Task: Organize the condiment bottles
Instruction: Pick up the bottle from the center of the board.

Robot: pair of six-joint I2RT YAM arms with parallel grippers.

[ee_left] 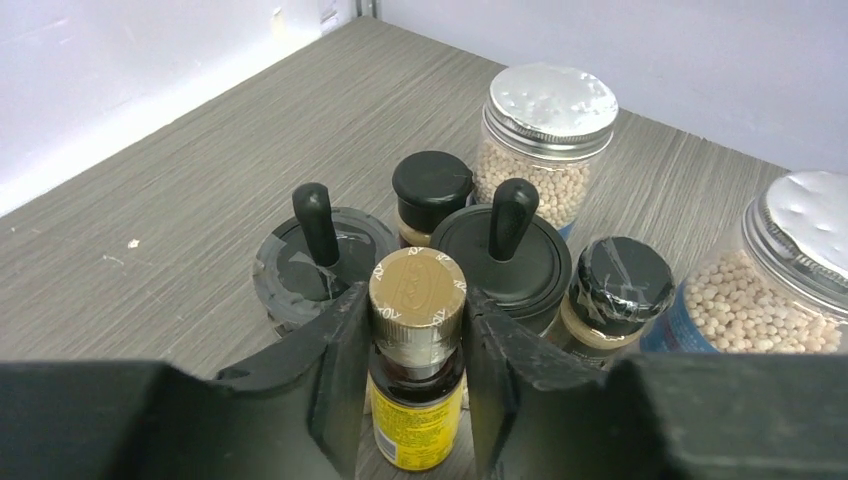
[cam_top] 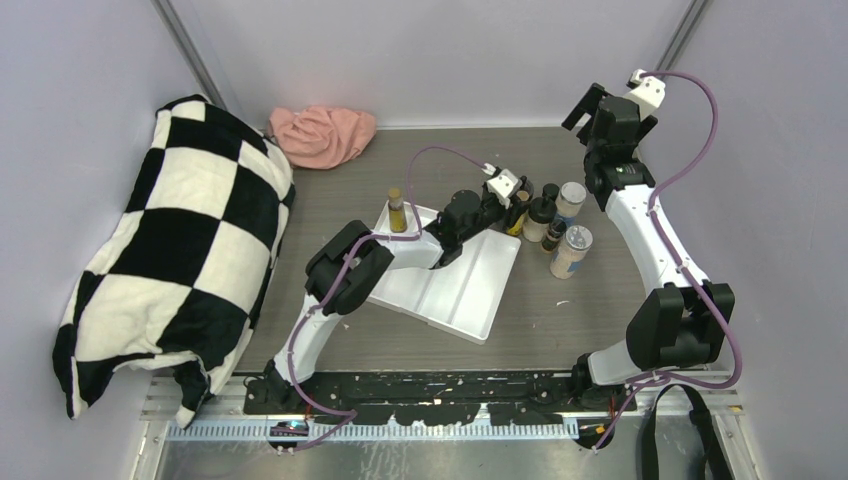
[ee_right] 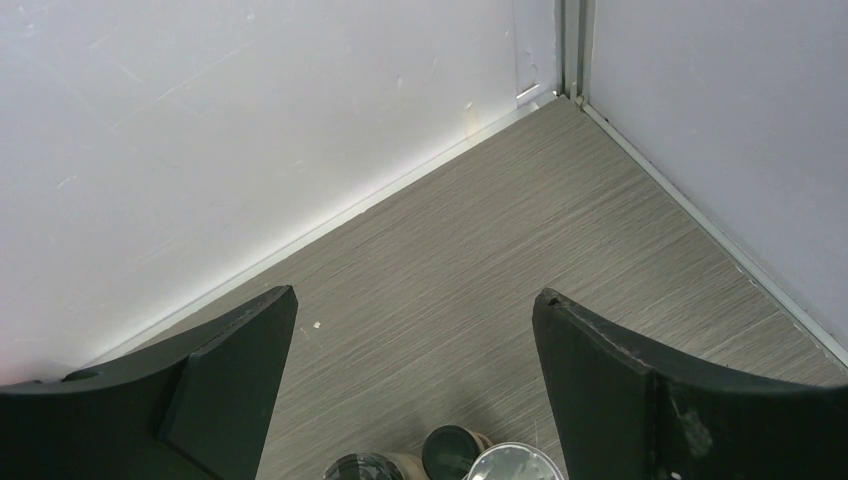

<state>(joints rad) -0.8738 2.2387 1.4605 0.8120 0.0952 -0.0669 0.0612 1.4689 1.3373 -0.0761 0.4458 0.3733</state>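
On our bench [cam_top: 560, 330], a white tray [cam_top: 455, 290] holds one slim yellow bottle [cam_top: 397, 210] in its far-left corner. Our right tool [ee_right: 415, 300] hangs wide open, empty. Our left tool [ee_left: 417, 335] pinches a brown-capped yellow bottle [ee_left: 417, 290] among the clustered condiment bottles [cam_top: 560, 225] beside the tray.

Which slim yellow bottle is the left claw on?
The tan-capped bottle in the cluster right of the white tray, gripped by the left claw. The other bottle stands alone at the tray's far-left corner.
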